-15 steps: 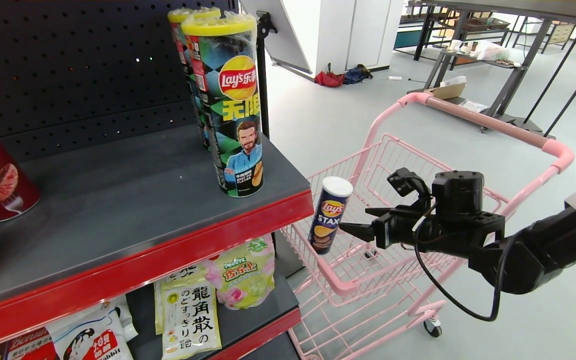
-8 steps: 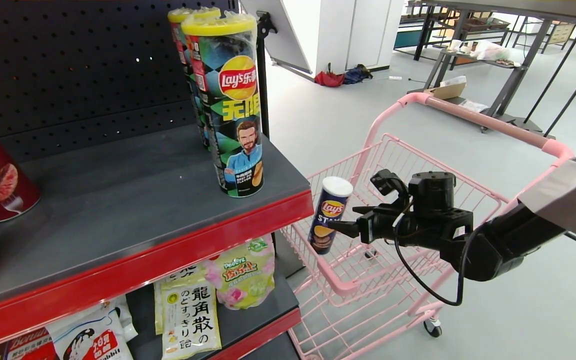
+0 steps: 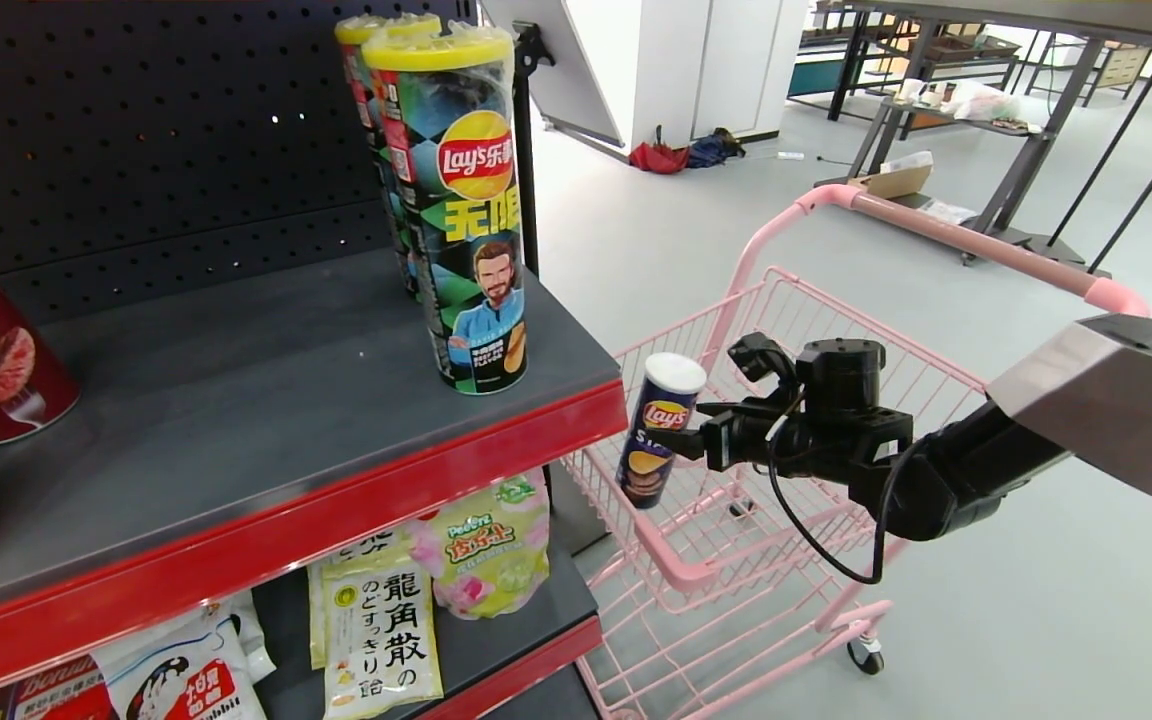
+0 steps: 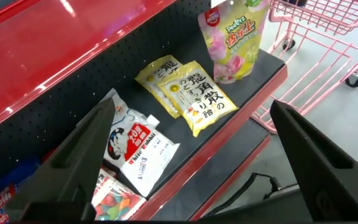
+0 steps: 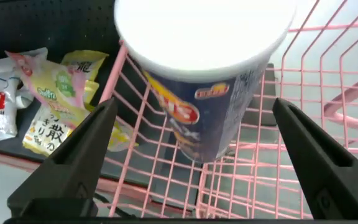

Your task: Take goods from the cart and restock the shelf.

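R gripper (image 3: 691, 428) jaws wide. Chip can (image 3: 660, 430) sits between them, leaning in cart (image 3: 936, 235) corner; contact unclear. Prob. light, stiff tube w/ slick wrap, dents if squeezed hard. Grip mid-body, below lid. L gripper (image 4: 191, 106) jaws wide, nothing between.

Pink wire cart (image 3: 946, 232); navy can (image 3: 658, 430), white lid; grey shelf (image 3: 236, 390), red edge.
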Controlling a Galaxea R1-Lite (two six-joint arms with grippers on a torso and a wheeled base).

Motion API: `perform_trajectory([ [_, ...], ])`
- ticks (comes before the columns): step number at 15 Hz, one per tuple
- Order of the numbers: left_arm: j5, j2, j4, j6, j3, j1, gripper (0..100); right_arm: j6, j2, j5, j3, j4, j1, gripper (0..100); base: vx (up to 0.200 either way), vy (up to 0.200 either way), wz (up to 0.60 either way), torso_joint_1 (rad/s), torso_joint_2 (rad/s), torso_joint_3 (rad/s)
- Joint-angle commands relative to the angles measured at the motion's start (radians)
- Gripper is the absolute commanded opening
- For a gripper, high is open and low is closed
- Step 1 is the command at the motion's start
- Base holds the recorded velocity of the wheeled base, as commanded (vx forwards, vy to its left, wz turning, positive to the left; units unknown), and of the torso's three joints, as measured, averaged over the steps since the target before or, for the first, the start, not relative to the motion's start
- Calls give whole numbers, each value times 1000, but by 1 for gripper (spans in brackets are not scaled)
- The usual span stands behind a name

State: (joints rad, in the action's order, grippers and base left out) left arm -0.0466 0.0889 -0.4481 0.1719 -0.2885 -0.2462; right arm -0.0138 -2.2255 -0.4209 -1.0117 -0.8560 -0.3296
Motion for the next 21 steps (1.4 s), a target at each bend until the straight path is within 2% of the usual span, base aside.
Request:
perform_trajectory([
  [1,-1,0,0,3,-1,-1,100,2,-29,1,-33,0,-2,100,0,0,0,0,0,0],
  [3,1,2,0,15,-1,-1,100,2,-55,2,-59,0,0,100,0,0,0,0,0,0],
  [7,1,2,0,17,-1,-1,100,2,-98,4,-133,0,-2,100,0,0,0,0,0,0],
  [11,1,2,0,15,5,-1,100,3,-114,5,-142,0,-6,100,0,0,0,0,0,0],
  [12,1,2,0,15,6,-1,100,2,-117,7,-145,0,-9,0,0,0,0,0,0,0],
  [18,1,2,0,15,6,1,100,2,-143,7,-166,0,-29,0,0,0,0,0,0,0],
  [21,1,2,0,17,5,-1,100,2,-22,48,-79,5,-22,0,0,0,0,0,0,0],
])
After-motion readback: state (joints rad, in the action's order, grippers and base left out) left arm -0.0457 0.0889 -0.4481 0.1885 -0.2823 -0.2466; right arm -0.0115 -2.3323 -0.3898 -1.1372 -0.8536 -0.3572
